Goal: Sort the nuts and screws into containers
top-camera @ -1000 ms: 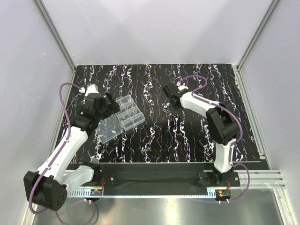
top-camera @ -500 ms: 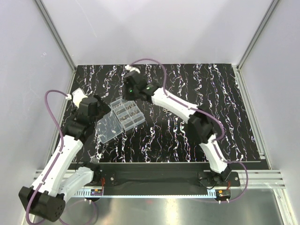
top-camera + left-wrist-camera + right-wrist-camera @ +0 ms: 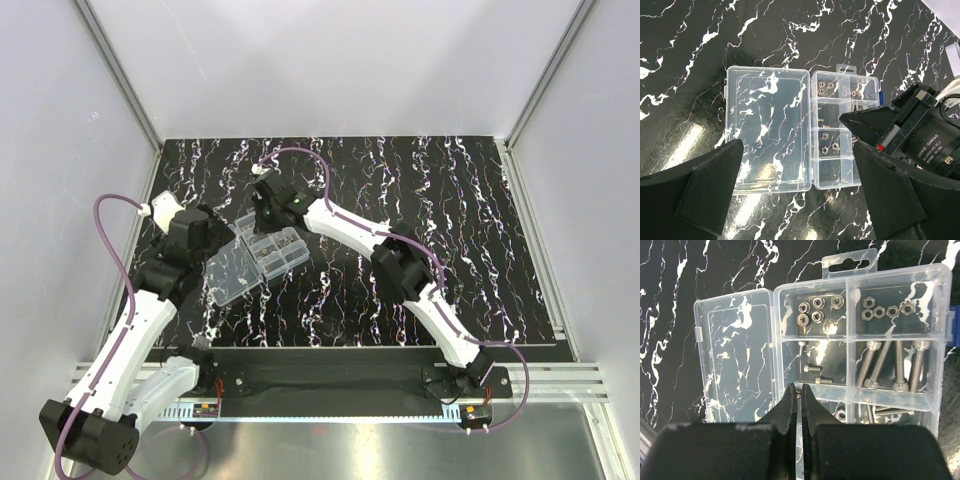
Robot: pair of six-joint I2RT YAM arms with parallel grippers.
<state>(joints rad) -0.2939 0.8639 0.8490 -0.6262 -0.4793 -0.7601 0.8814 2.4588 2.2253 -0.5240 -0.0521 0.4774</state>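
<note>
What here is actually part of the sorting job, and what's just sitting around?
Job: screws, nuts, clear organiser box with compartments, its open lid, right end effector.
Just there: black marbled tabletop, white walls.

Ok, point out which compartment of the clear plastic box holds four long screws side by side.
The middle-right compartment in the right wrist view: four long silvery screws. Its left neighbour holds short screws, the two above hold nuts.
</note>
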